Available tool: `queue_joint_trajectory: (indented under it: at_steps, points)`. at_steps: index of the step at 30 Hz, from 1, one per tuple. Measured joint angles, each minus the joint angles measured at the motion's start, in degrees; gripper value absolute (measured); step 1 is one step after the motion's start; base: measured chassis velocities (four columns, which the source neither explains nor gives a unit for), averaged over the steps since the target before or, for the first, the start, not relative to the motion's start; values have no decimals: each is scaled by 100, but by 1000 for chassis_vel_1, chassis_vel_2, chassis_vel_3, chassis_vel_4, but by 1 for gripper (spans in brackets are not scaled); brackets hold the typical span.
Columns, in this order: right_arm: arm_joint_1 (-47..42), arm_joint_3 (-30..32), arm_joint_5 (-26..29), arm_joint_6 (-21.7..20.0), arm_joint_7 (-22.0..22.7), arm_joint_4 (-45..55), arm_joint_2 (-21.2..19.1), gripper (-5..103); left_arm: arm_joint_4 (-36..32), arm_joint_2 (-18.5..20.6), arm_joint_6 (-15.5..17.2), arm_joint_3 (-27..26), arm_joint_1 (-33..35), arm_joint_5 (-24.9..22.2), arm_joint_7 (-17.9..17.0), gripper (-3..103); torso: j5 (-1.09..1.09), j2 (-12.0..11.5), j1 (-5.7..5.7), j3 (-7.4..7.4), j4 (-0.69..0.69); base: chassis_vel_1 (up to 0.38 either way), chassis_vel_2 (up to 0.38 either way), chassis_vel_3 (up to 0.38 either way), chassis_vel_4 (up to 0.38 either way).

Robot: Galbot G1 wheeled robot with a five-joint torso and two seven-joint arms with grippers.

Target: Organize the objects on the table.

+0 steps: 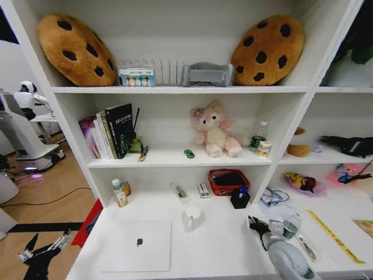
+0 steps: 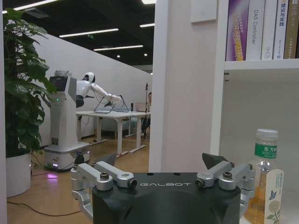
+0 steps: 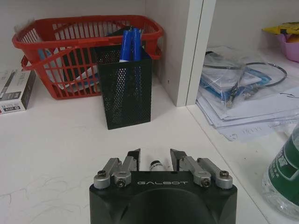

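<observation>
A slim silver laptop [image 1: 137,245] lies shut on the white table [image 1: 227,251], at its front left. On the shelf above, a tiny green toy car [image 1: 189,153] sits beside the plush toy. Blue marker pens [image 3: 130,44] stand in a black mesh holder [image 3: 125,88] in front of the red basket. My right gripper [image 3: 155,156] hovers low over the table just short of that holder, partly open around a thin white marker pen with a black cap [image 3: 156,165]. My left gripper [image 2: 161,161] hangs open off the table's left end, holding nothing.
A white mug [image 1: 192,217] stands mid-table. The red basket [image 1: 227,181], a small box [image 3: 14,91] and a juice bottle [image 1: 119,192] line the back. Papers [image 3: 247,102] and a green bottle [image 3: 285,172] crowd the right side. The pink plush toy [image 1: 214,133] occupies the middle shelf.
</observation>
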Motion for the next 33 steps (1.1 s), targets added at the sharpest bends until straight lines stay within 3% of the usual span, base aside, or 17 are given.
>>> queue_joint_trajectory:
  at_steps: [3,5,7,9,12,18,21,24,32,33]
  points:
    - [-44,-3,-44,-30,14,-52,50,51,1,-10,3,7,-19,1,-16,100,1,0,0,0,0,0,0,0,0]
    - [-49,-5,-52,-40,22,-76,53,51,1,-19,2,7,-22,1,-30,100,1,0,0,0,0,0,0,0,0]
    - [-53,-7,-52,-70,41,-129,40,68,0,-27,1,-8,-8,-27,-52,100,1,0,0,0,0,0,0,0,0]
    - [-51,-9,-45,-76,47,-137,38,68,1,-25,1,-17,-1,-34,-55,100,1,0,0,0,0,0,0,0,0]
    - [-25,-26,-12,-113,128,-142,48,53,9,-5,-2,-41,3,-36,-69,100,0,0,0,0,1,0,0,0,0]
    - [-50,-37,-2,-128,155,-120,54,38,-17,-16,5,-43,-10,-52,-78,100,0,1,0,0,1,0,0,0,0]
    - [-63,-37,2,-137,189,-100,66,21,-25,-19,10,-45,-9,-59,-81,100,0,0,0,0,1,0,0,0,0]
    - [-79,-26,1,-138,194,-84,67,12,-17,-17,11,-66,-15,-76,-98,100,0,0,0,0,1,0,0,0,0]
    - [7,-34,-458,275,-49,-86,76,11,-48,-13,25,-77,8,-157,-108,100,1,0,0,0,0,0,0,0,0]
    - [86,-64,-837,658,-247,-109,95,11,-56,-15,25,-75,16,-156,-108,100,2,0,0,0,0,0,0,0,0]
